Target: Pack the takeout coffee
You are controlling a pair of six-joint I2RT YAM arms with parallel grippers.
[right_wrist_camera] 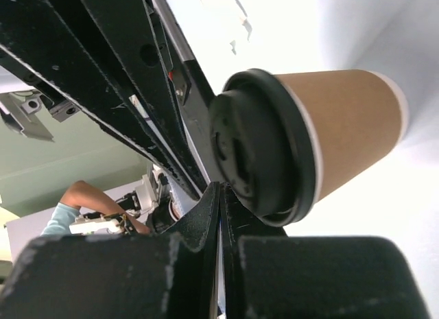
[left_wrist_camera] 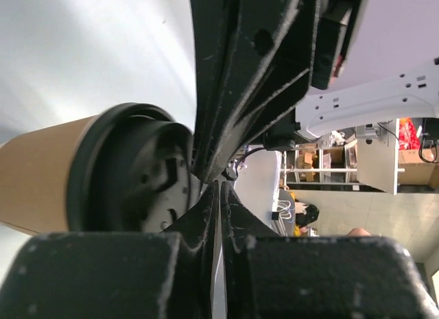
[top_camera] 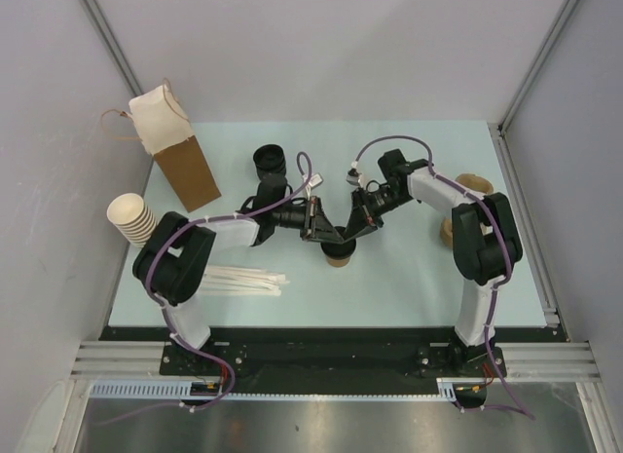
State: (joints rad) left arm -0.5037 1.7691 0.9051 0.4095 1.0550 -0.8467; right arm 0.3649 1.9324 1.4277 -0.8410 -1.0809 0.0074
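**Closed fingertips on the lid, ahead of bagging**

Nearest: takeout coffee (top_camera: 339,255), upright on the table (top_camera: 419,287). Just over it: left gripper (left_wrist_camera: 218,195) and right gripper (right_wrist_camera: 219,195), jaws fully closed, gripping nothing, tips at its black top, probably to press it home. Beyond it, leftward: paper bag (top_camera: 180,151), awaiting the cup.

On my feed the takeout coffee (right_wrist_camera: 343,123) is kraft brown with a black top and white rim. The tabletop (top_camera: 409,278) reads pale mint, the paper bag (top_camera: 187,170) brown with white, the stacked cups (top_camera: 131,219) cream.
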